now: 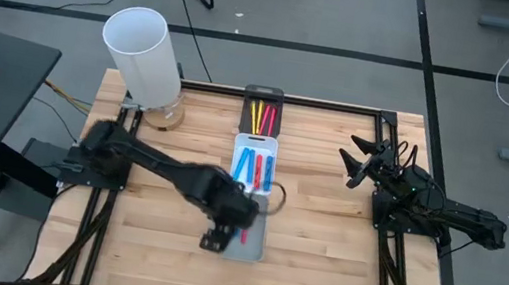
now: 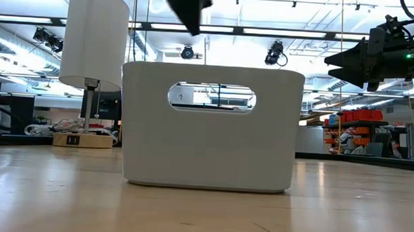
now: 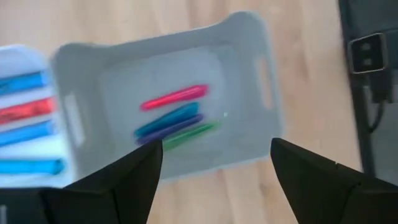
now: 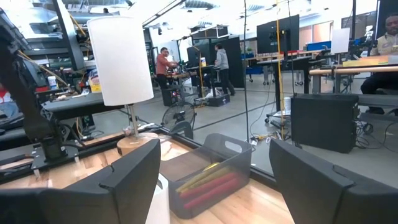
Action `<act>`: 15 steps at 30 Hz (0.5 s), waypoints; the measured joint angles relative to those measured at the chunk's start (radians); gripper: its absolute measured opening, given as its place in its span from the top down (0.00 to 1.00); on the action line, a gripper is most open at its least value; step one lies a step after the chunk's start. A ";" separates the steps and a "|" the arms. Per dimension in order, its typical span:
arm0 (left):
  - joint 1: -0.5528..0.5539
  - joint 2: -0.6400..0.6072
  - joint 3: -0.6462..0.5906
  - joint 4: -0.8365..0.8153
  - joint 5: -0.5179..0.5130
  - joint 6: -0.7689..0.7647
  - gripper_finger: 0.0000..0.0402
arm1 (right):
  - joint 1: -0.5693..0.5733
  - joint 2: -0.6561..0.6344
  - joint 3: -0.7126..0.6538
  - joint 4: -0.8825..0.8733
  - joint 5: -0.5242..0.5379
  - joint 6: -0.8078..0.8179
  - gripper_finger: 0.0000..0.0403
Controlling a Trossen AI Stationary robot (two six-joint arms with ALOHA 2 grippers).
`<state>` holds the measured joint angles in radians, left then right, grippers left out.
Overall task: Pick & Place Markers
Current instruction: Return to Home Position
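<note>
Three trays stand in a row down the table's middle. The black one at the far end holds yellow and red markers. The white one holds blue and red markers. In the grey tray nearest the front edge lie several markers: red, blue, purple and green. My left gripper hangs open above this grey tray, pointing steeply down, with nothing between its fingers. My right gripper waits open at the table's right side, held about level.
A lamp with a tall white cylinder shade on a round wooden base stands at the table's far left corner. Bare wood lies on either side of the tray row. People stand in the room beyond the table.
</note>
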<state>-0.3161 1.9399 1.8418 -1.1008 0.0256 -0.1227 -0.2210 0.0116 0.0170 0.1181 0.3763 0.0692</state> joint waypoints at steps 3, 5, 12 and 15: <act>0.028 -0.113 -0.155 0.072 -0.021 0.005 0.24 | 0.000 0.000 0.000 -0.001 0.000 0.000 0.25; 0.054 -0.184 -0.267 0.115 -0.031 0.006 0.24 | 0.000 0.000 0.000 0.000 0.000 0.000 0.25; 0.167 -0.483 -0.603 0.248 -0.174 0.059 0.24 | 0.000 0.000 0.000 0.000 0.000 0.000 0.25; 0.208 -0.620 -0.726 0.298 -0.229 0.101 0.24 | 0.000 0.000 0.000 0.000 0.000 0.000 0.25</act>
<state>-0.1076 1.3197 1.1161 -0.8026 -0.2032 -0.0218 -0.2211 0.0116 0.0170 0.1177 0.3763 0.0693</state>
